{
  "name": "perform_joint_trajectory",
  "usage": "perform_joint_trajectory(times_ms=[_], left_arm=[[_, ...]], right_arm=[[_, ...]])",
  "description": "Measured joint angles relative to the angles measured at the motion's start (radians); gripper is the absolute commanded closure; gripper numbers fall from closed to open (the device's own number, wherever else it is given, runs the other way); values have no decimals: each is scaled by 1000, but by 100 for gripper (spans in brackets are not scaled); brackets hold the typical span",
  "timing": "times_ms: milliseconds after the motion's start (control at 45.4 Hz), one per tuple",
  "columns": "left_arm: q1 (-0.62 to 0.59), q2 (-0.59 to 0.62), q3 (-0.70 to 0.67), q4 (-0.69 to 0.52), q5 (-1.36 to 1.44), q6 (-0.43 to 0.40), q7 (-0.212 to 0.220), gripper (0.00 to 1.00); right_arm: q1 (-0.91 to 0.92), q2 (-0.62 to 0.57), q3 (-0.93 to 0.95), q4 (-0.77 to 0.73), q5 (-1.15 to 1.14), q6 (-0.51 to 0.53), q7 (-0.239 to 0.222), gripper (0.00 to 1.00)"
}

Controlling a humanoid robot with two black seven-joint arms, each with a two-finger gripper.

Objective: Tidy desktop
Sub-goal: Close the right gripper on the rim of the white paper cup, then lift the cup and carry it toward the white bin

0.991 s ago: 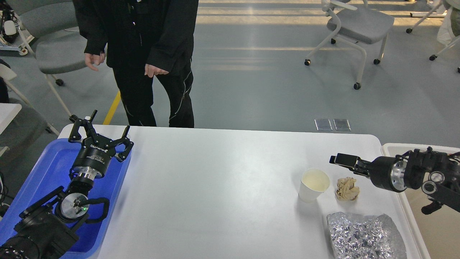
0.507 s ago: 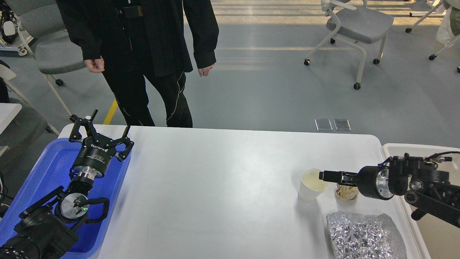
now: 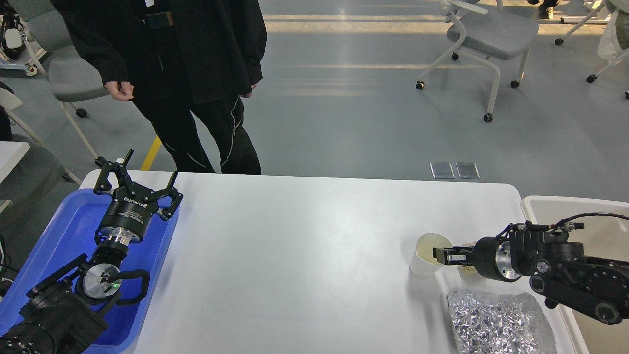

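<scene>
Head view: right hand [image 3: 439, 254] at paper cup [image 3: 423, 259], hiding crumpled paper [image 3: 464, 270].

Broad white desktop [image 3: 295, 255]; rounded corners, seemingly smooth

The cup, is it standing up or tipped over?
Standing up. The cup sits on the desktop with its round mouth facing upward; the right gripper is at its rim.

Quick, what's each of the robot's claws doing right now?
Left gripper: open, empty, above the blue tray.
Right gripper: at the paper cup; open or closed cannot be told.
</scene>
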Motion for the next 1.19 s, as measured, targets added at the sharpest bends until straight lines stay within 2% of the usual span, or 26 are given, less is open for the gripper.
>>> perform_joint_trajectory(times_ms=[22, 44, 132, 749, 991, 1189], left_arm=[[0, 0, 0, 0, 0, 0, 0, 0], [0, 0, 0, 0, 0, 0, 0, 0], [0, 0, 0, 0, 0, 0, 0, 0], [0, 0, 0, 0, 0, 0, 0, 0], [0, 0, 0, 0, 0, 0, 0, 0], [0, 0, 0, 0, 0, 0, 0, 0]], right_arm=[[2, 2, -2, -3, -3, -3, 0, 91], [4, 3, -4, -5, -4, -5, 0, 94], [11, 5, -10, -13, -10, -12, 0, 100], [36, -5, -22, -19, 3, -5, 2, 100], [104, -72, -22, 20, 42, 64, 2, 100], [195, -166, -24, 109, 67, 118, 3, 100]])
